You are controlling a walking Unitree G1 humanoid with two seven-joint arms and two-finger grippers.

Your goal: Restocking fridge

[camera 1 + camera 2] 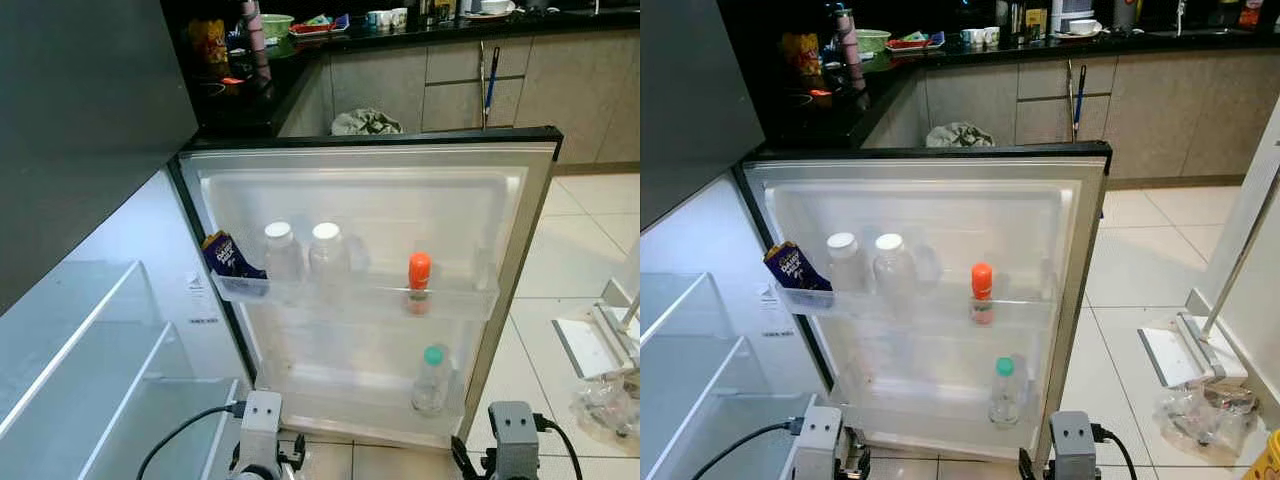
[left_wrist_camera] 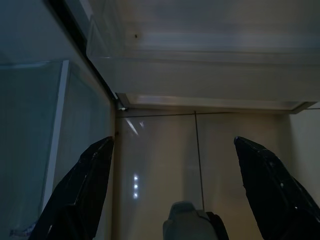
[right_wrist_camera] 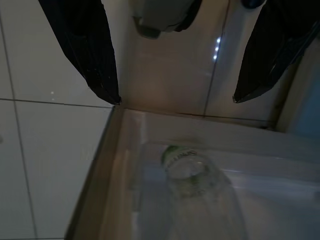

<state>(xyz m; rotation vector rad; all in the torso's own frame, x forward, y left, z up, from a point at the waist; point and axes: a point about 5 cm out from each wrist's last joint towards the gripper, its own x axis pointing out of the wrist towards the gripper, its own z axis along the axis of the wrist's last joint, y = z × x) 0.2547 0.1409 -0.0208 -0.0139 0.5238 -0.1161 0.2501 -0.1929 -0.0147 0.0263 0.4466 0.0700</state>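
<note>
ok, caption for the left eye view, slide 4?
Open fridge door: two white-capped bottles and an orange-capped one on the upper shelf, a green-capped bottle below.

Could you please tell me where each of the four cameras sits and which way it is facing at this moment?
Left eye: on the head, looking down at the open fridge door; both wrists at the bottom edge.
Right eye: beside it, same scene.
Left wrist: along the open left tool at the floor below the door.
Right wrist: along the open right tool at the green-capped bottle.
Shared: that bottle stands in the door's lower shelf.
</note>
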